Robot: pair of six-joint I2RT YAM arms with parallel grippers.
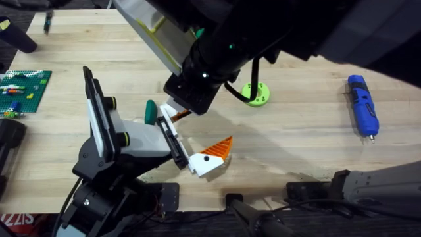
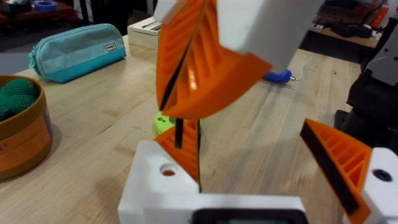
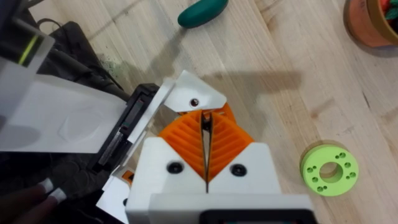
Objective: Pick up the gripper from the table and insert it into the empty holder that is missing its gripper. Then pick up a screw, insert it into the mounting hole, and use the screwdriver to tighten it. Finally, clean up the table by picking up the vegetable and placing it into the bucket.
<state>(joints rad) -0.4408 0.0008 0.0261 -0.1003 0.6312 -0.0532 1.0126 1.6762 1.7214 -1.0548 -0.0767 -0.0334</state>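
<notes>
At the counter's left edge lies a studded green board. Beside it, near the front edge, the holder rises on its black jointed stand: a pale grey block with flat black plates and yellow-green knobs. A smooth dark green vegetable lies just behind it.

The gripper, a white plastic block with an orange ribbed wedge, sits against the holder's black rail. Directly over it is the right tool, its ribbed pads pressed together on a thin dark pin; what the pin is cannot be told. The left tool stands open, its white block and orange wedge well apart.

Further right, a lime-green round disc stands alone. Bare wood stretches past it to the glossy blue screwdriver near the right edge, tip toward the front.

In the left wrist view, an orange bucket holds something green and knitted.
</notes>
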